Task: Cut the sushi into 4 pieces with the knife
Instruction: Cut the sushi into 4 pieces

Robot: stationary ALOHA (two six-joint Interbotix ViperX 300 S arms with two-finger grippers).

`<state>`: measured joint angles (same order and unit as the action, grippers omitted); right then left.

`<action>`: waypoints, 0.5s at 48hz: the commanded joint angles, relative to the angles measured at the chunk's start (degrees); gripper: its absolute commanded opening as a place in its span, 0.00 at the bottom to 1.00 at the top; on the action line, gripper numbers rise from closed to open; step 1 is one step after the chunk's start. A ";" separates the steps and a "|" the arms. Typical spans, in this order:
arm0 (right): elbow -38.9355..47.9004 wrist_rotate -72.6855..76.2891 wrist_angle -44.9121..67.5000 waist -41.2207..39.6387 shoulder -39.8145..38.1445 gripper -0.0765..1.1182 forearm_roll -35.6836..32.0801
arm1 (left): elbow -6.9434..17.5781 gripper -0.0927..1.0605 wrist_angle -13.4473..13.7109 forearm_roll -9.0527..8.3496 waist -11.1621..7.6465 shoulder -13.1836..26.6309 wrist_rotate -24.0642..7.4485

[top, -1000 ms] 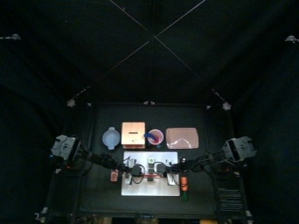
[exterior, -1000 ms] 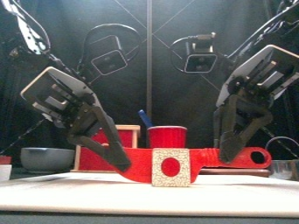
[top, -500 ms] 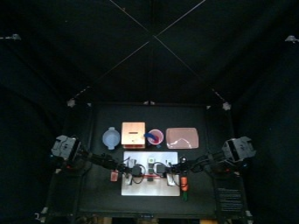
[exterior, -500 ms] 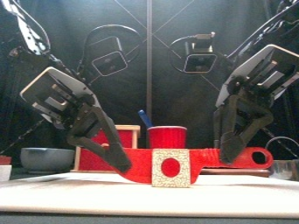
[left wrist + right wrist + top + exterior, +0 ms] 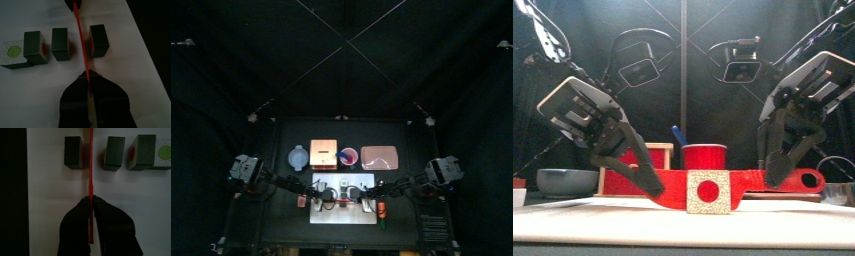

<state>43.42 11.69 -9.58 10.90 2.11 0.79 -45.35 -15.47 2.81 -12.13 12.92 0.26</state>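
The toy sushi roll lies on the white cutting board (image 5: 345,212), split into dark green blocks. In the left wrist view, one block (image 5: 100,41) stands apart from two others (image 5: 60,44) and a pale end piece (image 5: 15,50). The red knife (image 5: 81,37) stands edge-on in the gap between them. My left gripper (image 5: 87,82) is shut on one end of the knife, and my right gripper (image 5: 90,208) is shut on the other. From the front, the knife (image 5: 754,181) spans between both grippers just behind the sushi's end face (image 5: 711,193).
Behind the board stand the blue-grey bowl (image 5: 298,156), the wooden box (image 5: 325,153), the red cup (image 5: 349,156) with a blue knife (image 5: 679,135), and the pink tray (image 5: 380,157). Bare board shows in front of the sushi.
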 commanded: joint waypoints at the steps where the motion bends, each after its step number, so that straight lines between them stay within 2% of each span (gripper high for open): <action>1: -0.09 -0.26 -0.79 -1.14 -0.44 0.14 -0.97 | 0.35 0.36 0.88 -0.62 1.41 0.26 -0.79; 15: -0.09 -0.18 -1.76 -3.08 -2.37 0.14 -2.46 | 0.35 0.36 1.67 -3.87 4.04 -1.32 -0.70; 24: -0.09 -0.26 -1.76 -3.16 -2.37 0.14 -2.55 | 0.26 0.36 1.76 -4.39 4.48 -2.02 -0.70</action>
<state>43.59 11.60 -11.34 8.35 0.88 -1.58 -45.09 -14.41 -1.23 -8.09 11.25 -0.09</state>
